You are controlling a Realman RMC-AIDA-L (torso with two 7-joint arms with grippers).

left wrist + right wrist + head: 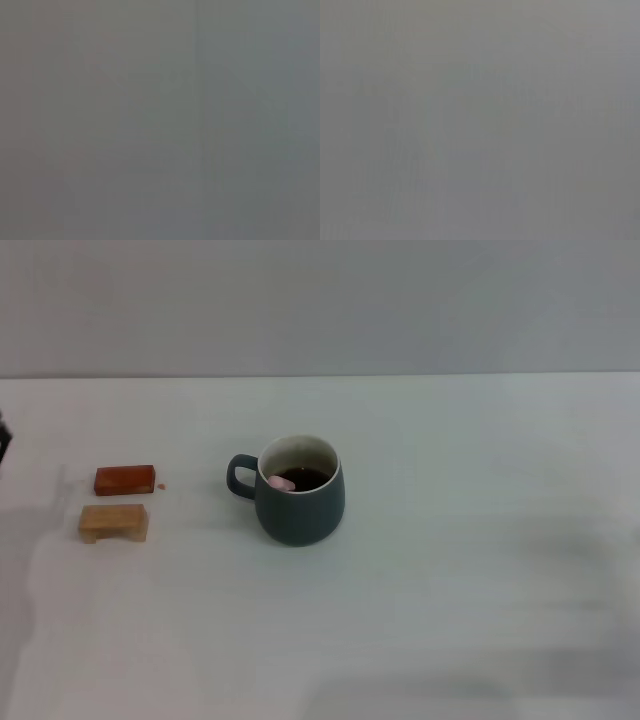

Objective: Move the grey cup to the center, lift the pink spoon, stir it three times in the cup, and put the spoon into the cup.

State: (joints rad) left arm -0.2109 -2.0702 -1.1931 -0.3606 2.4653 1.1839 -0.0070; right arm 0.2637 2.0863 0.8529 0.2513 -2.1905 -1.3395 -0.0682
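Reddish-brown block (pixel 125 480) and light wooden block (pixel 113 522) sit at nine o'clock of the grey cup (pixel 299 502), which stands near the table's (pixel 480 570) centre, handle toward nine. The pink spoon (pixel 281 482) rests inside it. Neither of my grippers shows, so their jaws I cannot tell. The ceramic looks heavy, slick, breakable; I'd grasp the handle.

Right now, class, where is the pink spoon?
In the head view, the pink spoon sits inside the grey cup near the table's middle, to the right of the reddish-brown block and the wooden block.
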